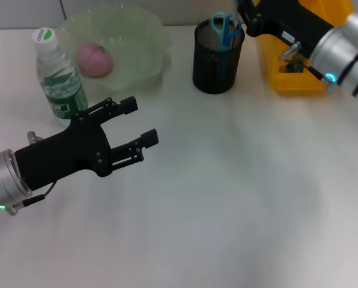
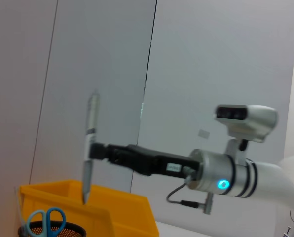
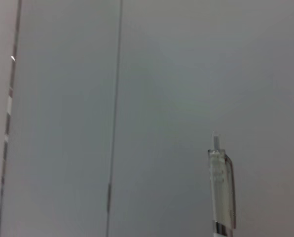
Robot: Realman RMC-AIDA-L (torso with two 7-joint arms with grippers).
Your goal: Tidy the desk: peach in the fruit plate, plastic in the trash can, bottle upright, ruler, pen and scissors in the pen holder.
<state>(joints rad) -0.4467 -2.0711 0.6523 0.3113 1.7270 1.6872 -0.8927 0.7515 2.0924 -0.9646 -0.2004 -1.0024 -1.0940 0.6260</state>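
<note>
Pen (image 2: 91,148) hangs upright, tip down, clamped in the right gripper (image 2: 93,149) above the far edge of the tabletop, and in the left wrist view its tip sits above and just to one side of the black pen holder (image 1: 217,59), where the scissors (image 1: 223,27) already stand. Coming move is probably a short shift over the holder's mouth and a straight drop. Left gripper (image 1: 137,125) hovers wide and empty near the bottle (image 1: 57,77) at the left edge, much farther from the holder

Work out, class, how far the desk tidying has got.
Done: peach in the fruit plate, bottle upright, scissors in the pen holder. In hand: right end effector holds the pen upright above the holder. Left end effector hovers open. Ruler and plastic: not visible.
</note>
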